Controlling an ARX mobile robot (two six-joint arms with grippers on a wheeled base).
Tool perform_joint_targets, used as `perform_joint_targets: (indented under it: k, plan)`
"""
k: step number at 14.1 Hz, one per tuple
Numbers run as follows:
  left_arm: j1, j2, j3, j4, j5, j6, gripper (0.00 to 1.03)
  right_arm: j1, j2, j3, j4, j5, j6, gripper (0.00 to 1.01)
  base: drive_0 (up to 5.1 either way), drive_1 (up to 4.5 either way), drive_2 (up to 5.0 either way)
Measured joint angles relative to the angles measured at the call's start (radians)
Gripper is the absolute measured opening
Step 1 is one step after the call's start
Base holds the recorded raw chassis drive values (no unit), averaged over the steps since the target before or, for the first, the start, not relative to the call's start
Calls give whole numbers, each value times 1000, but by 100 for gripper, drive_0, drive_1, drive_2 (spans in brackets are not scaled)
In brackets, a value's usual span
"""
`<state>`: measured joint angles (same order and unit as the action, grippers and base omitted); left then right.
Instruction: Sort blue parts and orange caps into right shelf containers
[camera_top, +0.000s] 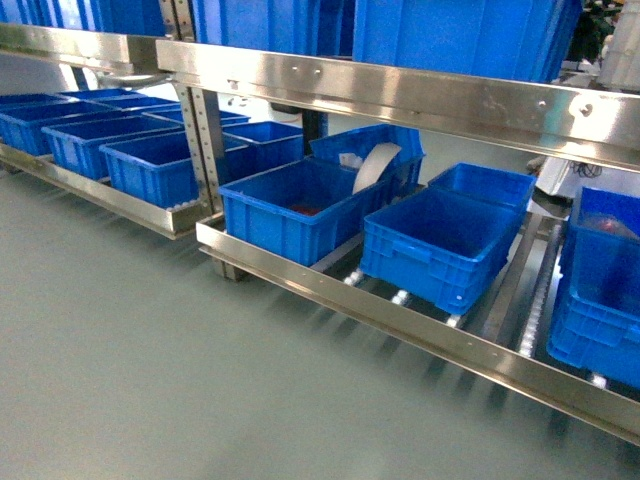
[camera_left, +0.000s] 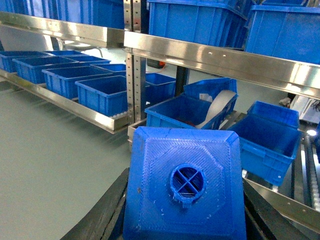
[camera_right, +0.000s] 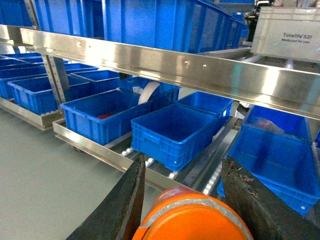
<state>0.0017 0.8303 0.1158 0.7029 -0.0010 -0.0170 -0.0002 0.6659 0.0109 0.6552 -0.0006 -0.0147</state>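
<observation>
Blue ribbed printed part (camera_left: 185, 185) sits clamped in the left gripper (camera_left: 182, 220), an orange cylinder cap (camera_right: 192, 217) gripped between the right gripper's (camera_right: 192, 200) black fingers (camera_right: 125, 200), both mid-carry; next, reaching toward the big blue plastic bins (camera_top: 440, 245) at two o'clock

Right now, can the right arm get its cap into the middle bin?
Not yet, the bin is still too far off. The right pincer holds the orange cap, and the middle bin sits open-topped and looks empty straight ahead; only the upper shelf rail limits headroom.
</observation>
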Motion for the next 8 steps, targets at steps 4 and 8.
perform_joint_targets:
  k: [4, 8]
  plan:
    - [0, 0, 0, 0, 0, 0, 45, 0, 0, 0, 0, 0, 0, 41, -142, -142, -142]
    - [0, 0, 0, 0, 0, 0, 45, 0, 0, 0, 0, 0, 0, 41, -142, -142, -142]
